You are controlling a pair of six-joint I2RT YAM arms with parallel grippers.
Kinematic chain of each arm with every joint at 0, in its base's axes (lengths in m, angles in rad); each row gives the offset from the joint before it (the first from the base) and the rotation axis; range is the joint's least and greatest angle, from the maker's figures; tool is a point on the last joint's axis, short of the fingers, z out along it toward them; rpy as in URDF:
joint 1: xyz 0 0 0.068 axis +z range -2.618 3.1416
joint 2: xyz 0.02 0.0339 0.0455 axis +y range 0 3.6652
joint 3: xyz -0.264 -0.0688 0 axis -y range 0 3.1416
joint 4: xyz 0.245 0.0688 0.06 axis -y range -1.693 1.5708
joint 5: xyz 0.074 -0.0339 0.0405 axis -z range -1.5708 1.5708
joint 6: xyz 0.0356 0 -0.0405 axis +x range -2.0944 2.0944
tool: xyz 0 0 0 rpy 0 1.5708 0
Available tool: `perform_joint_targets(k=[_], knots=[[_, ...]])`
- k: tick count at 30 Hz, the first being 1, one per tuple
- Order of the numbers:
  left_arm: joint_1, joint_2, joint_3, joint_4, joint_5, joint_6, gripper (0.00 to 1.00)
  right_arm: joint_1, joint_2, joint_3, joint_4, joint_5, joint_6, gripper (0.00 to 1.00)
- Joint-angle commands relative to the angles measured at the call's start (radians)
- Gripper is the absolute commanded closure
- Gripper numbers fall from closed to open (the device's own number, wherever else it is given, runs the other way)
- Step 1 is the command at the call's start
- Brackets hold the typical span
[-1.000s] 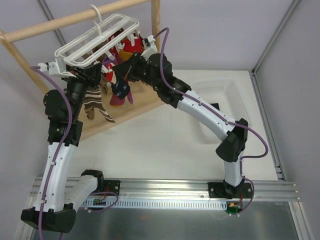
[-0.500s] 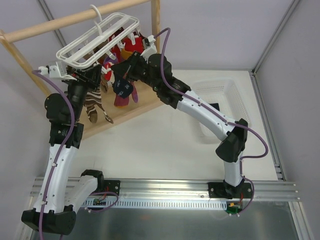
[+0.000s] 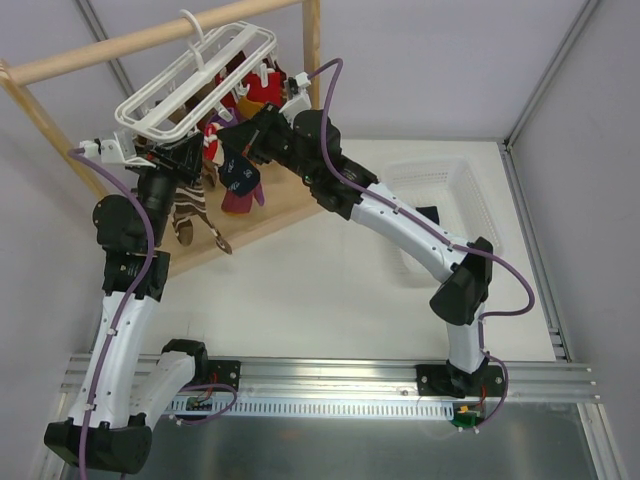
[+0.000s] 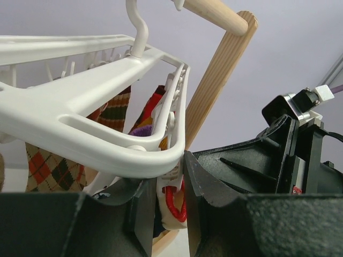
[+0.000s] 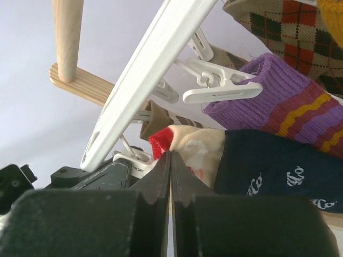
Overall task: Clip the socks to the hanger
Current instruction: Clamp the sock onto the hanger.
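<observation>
evidently the hanger [image 4: 96,134] hangs by its hook from the wooden rail [image 3: 150,38], tilted, so its clips dangle where both arms can reach them from below. the left fingers [image 4: 188,193] are almost closed, squeezing a white clip [image 4: 165,184] at the frame's near corner, probably to spread its mouth for a sock. the right fingers [image 5: 167,166] are pressed fully together at the red and cream end of the navy sock [image 5: 268,166]. that end seems pinched so it can be fed to the clip, though the grip itself is hard to see. a purple sock [image 5: 278,101] hangs clipped just beside, an argyle sock [image 5: 284,27] beyond. by my reading, the navy sock is not yet clipped.
</observation>
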Motion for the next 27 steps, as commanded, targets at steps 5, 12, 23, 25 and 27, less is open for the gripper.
perform_joint_targets(k=[5, 12, 23, 25, 27], knots=[[-0.018, -0.031, -0.023, 0.076, -0.003, 0.003, 1.00, 0.017, -0.007, 0.040, 0.077, 0.050, 0.033, 0.99], [-0.020, -0.040, -0.030, 0.082, -0.009, 0.017, 0.92, 0.022, -0.007, 0.040, 0.081, 0.045, 0.032, 0.99], [-0.020, -0.066, -0.017, 0.061, -0.006, 0.048, 0.27, 0.020, -0.029, -0.015, 0.096, 0.050, 0.007, 0.99], [-0.020, -0.074, -0.009, 0.035, -0.010, 0.055, 0.21, 0.020, -0.033, -0.028, 0.102, 0.053, -0.002, 0.99], [-0.020, -0.088, 0.010, 0.017, -0.013, 0.055, 0.19, 0.022, -0.032, -0.028, 0.097, 0.048, -0.013, 0.99]])
